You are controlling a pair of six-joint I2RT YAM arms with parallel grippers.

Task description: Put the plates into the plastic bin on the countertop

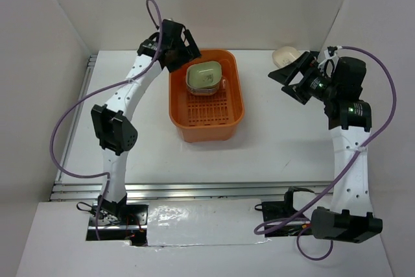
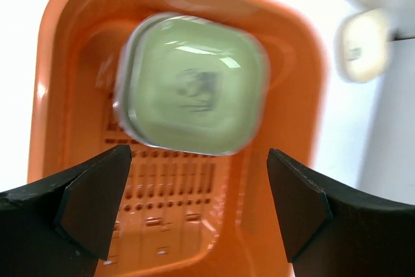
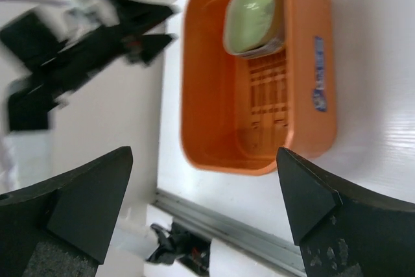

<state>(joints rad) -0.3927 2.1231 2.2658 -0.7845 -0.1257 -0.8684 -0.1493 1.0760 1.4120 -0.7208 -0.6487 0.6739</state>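
- Top view: my left gripper [image 1: 189,48] hangs spread above the plates [image 1: 206,77], stacked upper-centre in the plastic bin [image 1: 220,128].
- Left wrist: jaws apart, nothing held. Top plate looks glossy, stiff, probably chippable.
- Right wrist: right gripper [image 3: 204,202] spread, empty. I'd pinch a plate by its rim.
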